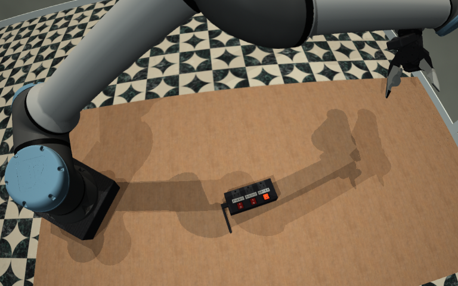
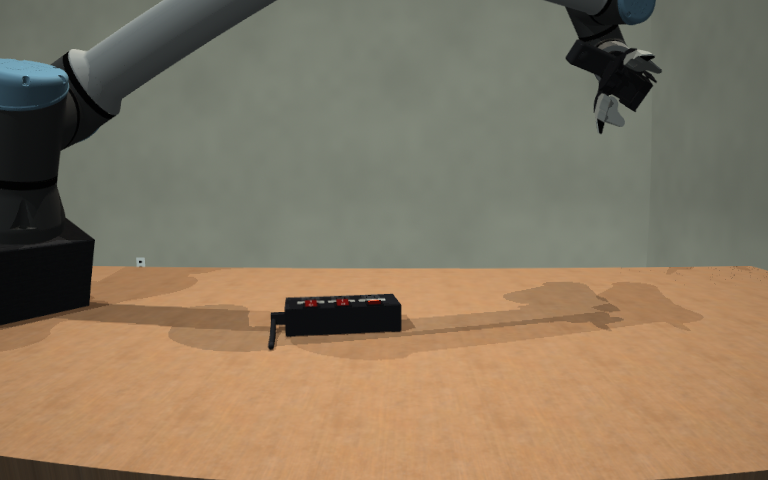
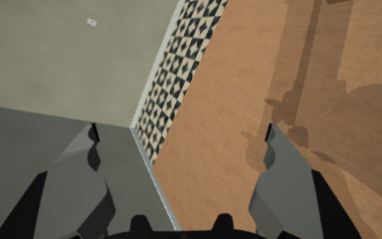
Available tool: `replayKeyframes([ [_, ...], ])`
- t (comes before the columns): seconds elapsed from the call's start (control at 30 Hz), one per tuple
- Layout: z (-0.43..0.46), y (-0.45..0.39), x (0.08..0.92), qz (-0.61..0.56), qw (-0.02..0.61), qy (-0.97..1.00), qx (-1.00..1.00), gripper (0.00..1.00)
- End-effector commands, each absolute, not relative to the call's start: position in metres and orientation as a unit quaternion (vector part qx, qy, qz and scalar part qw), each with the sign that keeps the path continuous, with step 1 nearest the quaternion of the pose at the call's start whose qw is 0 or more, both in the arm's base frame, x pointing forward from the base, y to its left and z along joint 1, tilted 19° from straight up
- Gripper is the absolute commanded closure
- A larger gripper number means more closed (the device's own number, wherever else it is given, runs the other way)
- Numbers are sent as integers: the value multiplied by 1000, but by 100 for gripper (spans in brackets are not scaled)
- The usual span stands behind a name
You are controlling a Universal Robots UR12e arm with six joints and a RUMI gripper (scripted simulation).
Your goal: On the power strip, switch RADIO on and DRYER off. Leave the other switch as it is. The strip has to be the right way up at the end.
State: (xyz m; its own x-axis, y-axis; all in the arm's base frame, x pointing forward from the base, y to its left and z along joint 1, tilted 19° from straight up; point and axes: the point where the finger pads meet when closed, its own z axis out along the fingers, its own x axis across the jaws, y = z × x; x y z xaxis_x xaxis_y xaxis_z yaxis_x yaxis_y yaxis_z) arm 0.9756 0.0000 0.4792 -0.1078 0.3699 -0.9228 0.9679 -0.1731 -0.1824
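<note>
A black power strip [image 1: 250, 195] [image 2: 342, 314] lies the right way up in the middle of the wooden table [image 1: 303, 242] [image 2: 396, 407], with a short black cable stub [image 1: 226, 218] [image 2: 272, 331] at its left end. It carries three switches labelled PIANO, RADIO and DRYER. The PIANO switch [image 1: 240, 205] and the RADIO switch [image 1: 253, 201] are dark red; the DRYER switch [image 1: 266, 196] glows bright orange. My gripper [image 1: 412, 88] [image 2: 608, 116] [image 3: 183, 124] is open and empty, high above the table's far right corner, far from the strip. The strip does not show in the wrist view.
The arm's black base [image 1: 84, 208] [image 2: 39, 271] stands on the table's left side. The table's right edge and a patterned tile floor [image 1: 216, 64] [image 3: 171, 95] lie under the gripper. A grey wall [image 2: 368, 141] stands behind.
</note>
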Motion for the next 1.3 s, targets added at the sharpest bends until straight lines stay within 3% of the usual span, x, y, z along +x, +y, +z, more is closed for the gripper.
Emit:
replayKeyframes([
  [0.0,481,0,975,-484,309,564,593,0],
  [1.27,460,-33,949,-470,279,545,636,0],
])
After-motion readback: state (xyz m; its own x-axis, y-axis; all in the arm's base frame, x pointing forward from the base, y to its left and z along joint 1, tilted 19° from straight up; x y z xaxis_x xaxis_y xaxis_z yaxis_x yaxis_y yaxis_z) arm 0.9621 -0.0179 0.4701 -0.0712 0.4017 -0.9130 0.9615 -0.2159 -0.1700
